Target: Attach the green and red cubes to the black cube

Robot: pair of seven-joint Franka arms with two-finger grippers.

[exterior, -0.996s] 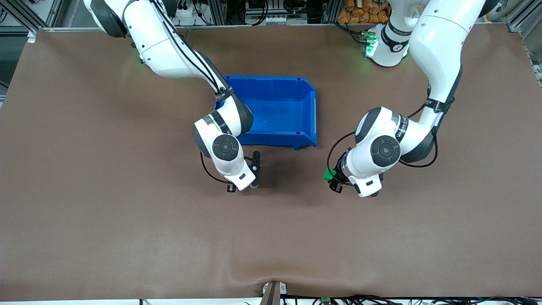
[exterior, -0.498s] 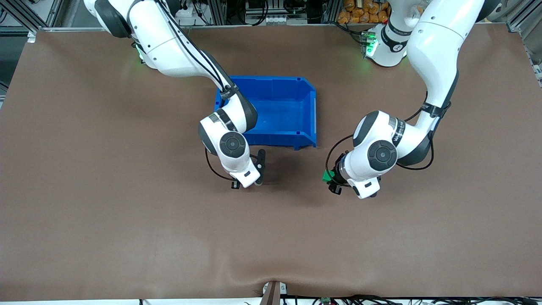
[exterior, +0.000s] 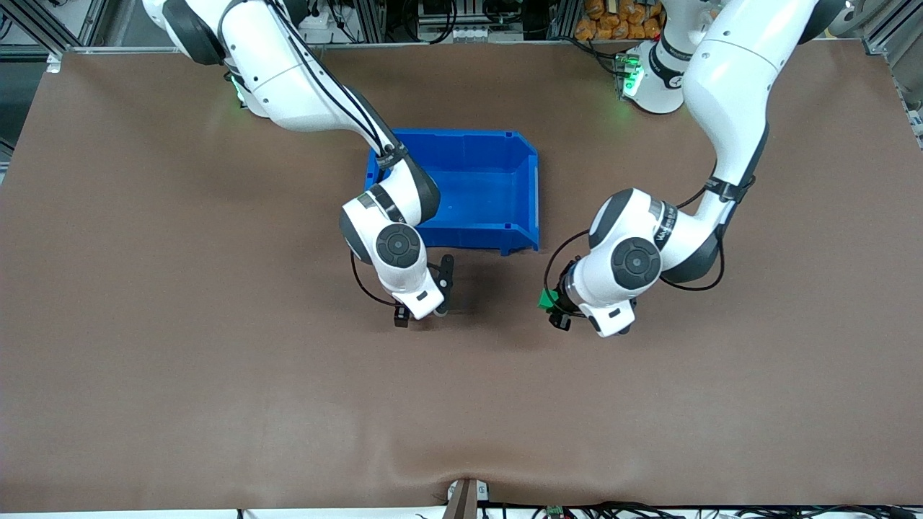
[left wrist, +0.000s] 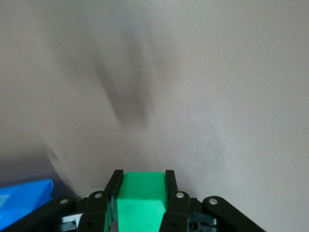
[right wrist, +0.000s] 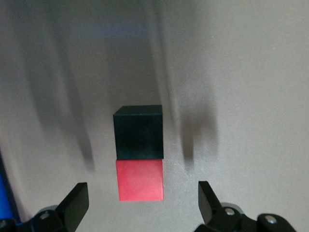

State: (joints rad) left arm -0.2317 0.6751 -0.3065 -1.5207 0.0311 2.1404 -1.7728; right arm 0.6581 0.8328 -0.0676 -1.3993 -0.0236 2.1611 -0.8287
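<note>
Three cubes, one of each colour. Black cube: one, flat on the tabletop, face to face with the red cube: one, the two touching and forming a short two-block bar; in the right wrist view its long axis runs 12 to 6 o'clock, black at 12, red at 6. Both are hidden under the right arm in the front view. Green cube: one, pinched squarely between the fingers of the left gripper, above bare tabletop, at about 5 o'clock from the blue bin. Right gripper: spread wide, nothing in its grasp, fingers straddling the black-red pair from above without touching, at about 7 o'clock from the bin's open front. Blue bin: one, nothing visible inside. Small grey lettering on the left arm's wrist band cannot be read.
</note>
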